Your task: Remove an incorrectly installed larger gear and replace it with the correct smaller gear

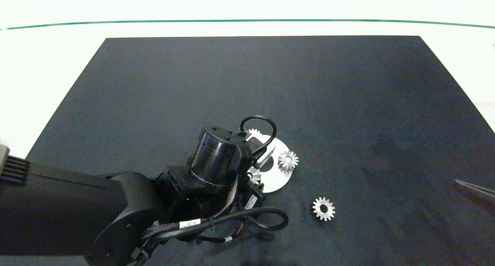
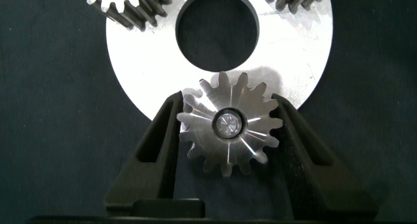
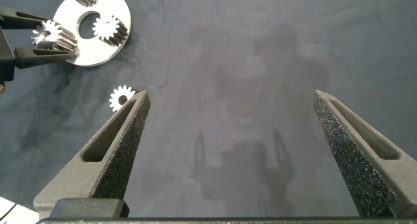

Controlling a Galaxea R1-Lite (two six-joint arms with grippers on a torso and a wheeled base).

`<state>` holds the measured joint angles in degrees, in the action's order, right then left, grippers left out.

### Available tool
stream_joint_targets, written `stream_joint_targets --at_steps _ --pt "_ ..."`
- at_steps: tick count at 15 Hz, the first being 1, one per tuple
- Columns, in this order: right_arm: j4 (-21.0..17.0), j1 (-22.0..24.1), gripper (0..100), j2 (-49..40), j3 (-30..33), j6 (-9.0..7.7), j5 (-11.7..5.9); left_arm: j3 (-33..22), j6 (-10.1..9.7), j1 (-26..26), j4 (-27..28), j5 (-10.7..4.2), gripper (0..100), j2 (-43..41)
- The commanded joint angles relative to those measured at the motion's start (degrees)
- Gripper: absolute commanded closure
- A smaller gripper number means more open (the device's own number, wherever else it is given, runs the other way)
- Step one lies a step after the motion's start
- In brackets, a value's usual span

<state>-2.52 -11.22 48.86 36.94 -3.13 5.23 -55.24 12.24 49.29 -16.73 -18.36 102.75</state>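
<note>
Left gripper (image 2: pixel 225 136) fingers clamp larger gear (image 2: pixel 228 126) on disc (image 2: pixel 156 68).

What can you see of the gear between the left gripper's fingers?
The larger gear is a silver metal spur gear with blunt teeth, machined face and a shiny pin end in its centre hole. It sits at the rim of the white round plate, overhanging the dark mat. The left gripper brackets it, dark fingers against the teeth on both sides. Two other gears sit on the plate, apart from it.
</note>
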Motion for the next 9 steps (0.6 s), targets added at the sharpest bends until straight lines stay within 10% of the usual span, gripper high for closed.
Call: stream_joint_targets --at_steps 1,9 --pt "0.1 0.0 0 -0.2 0.0 -0.03 0.04 0.0 0.07 0.0 -0.1 -0.1 58 0.2" --pt "0.0 0.0 0 -0.3 0.0 -0.03 0.04 -0.5 -0.02 0.2 0.0 -0.1 69 0.4"
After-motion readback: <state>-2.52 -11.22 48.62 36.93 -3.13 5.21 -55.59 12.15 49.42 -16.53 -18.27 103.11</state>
